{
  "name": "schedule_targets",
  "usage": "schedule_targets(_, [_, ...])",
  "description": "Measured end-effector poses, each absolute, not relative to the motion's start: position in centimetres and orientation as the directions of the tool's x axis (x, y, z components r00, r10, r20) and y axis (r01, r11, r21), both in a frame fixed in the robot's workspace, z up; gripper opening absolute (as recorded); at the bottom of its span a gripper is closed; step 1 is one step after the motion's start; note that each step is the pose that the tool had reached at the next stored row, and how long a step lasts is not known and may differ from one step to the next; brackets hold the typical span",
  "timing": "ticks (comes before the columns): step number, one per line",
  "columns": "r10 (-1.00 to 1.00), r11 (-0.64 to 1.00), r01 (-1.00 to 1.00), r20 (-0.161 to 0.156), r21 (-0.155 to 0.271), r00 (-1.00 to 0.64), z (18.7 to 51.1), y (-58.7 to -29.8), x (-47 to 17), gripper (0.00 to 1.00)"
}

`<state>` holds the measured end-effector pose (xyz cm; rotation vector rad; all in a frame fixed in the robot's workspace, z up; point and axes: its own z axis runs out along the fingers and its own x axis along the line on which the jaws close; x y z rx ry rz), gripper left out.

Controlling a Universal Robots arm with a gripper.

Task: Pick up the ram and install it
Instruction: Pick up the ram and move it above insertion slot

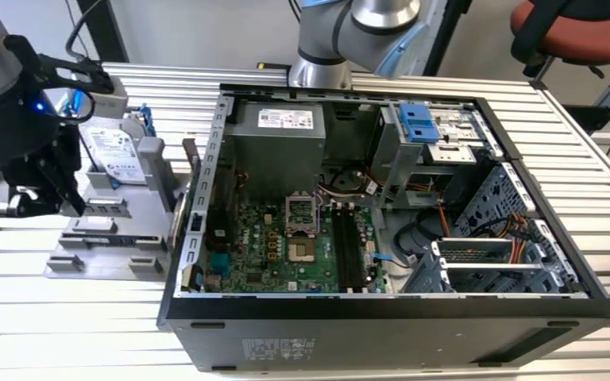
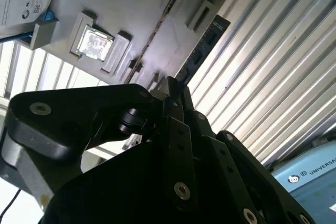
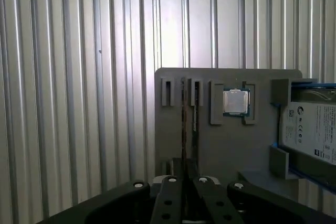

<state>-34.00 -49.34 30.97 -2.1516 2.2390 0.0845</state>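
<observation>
RAM install, pick-up complete | ram (image 3: 184,129): one stick in the gripper, another on edge in grey holder (image 3: 231,150), at 9 o'clock of computer case (image 1: 390,308), not seated | gripper (image 3: 185,181): pinching a ram stick | motherboard slots (image 1: 349,246): appear unfilled

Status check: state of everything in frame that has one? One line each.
ram: one stick in the gripper, another on edge in a fixture slot, not installed
gripper: over the fixture, holding a ram stick
computer case: lying open, side panel off
motherboard slots: empty
hard drive: parked in the fixture
CPU: seated in a fixture pocket
</observation>
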Motion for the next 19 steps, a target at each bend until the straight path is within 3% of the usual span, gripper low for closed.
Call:
schedule_targets(15, [-0.997,0.039,-0.999,-0.063,0.015,-0.04,37.8,-49.3,-34.0,0.0])
schedule_targets(19, [-0.997,0.039,-0.999,-0.063,0.015,-0.04,38.1,-49.3,-34.0,0.0])
